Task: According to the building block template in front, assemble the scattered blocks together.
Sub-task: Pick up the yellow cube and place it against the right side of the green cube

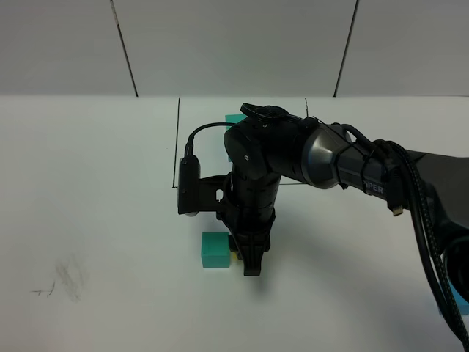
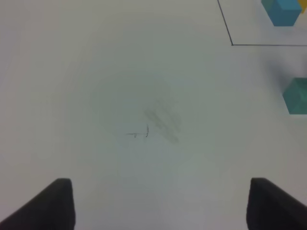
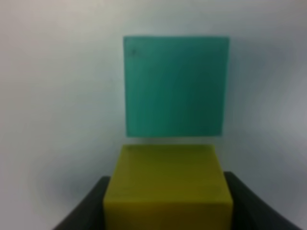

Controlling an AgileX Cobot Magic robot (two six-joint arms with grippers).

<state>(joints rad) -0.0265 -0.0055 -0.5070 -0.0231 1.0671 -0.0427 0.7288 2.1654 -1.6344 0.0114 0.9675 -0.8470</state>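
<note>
The main risk is a skewed joint. The yellow cube [image 3: 168, 187] sits just beside the teal-green cube [image 3: 176, 86], with a thin pale seam showing between them. A further push would likely slide the loose teal-green cube across the worktop [image 1: 88, 220] instead of closing the seam, and opening unevenly could twist the yellow one.

The arm hides most of the template [image 1: 234, 117], which lies inside its drawn frame [image 1: 179, 139] near the far edge, so the layout is hard to check.

The right end effector [image 1: 248, 265], mid-worktop toward the near edge, is clamped on the yellow cube's sides. The left end effector [image 2: 160, 206] is spread wide and holds nothing.
</note>
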